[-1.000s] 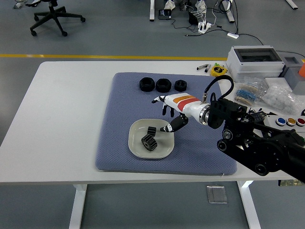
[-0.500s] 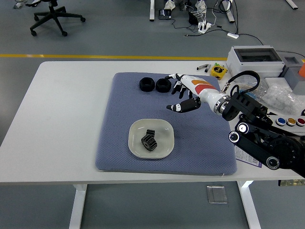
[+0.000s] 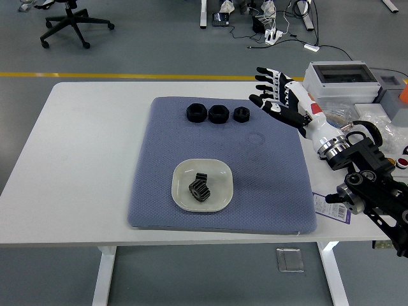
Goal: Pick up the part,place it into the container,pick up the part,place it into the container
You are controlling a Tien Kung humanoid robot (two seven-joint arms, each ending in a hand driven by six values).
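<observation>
Three black ring-shaped parts lie in a row at the back of the blue mat (image 3: 153, 191): one at the left (image 3: 196, 113), one in the middle (image 3: 218, 113), a smaller one at the right (image 3: 241, 114). A white dish (image 3: 220, 194) at the mat's front middle holds two black gear parts (image 3: 200, 188). My right hand (image 3: 275, 95) is open and empty, fingers spread, raised over the mat's back right corner, to the right of the smaller part. My left hand is out of view.
A grey lidded box (image 3: 338, 83), bags of small items (image 3: 376, 131), a yellow tape measure and coloured buttons (image 3: 403, 162) stand at the table's right end. The white table's left part (image 3: 89, 146) is bare.
My right hand has lifted away from the dish and swung back to the right, past the row of parts, with its fingers spreading open. The gears stay in the dish.
</observation>
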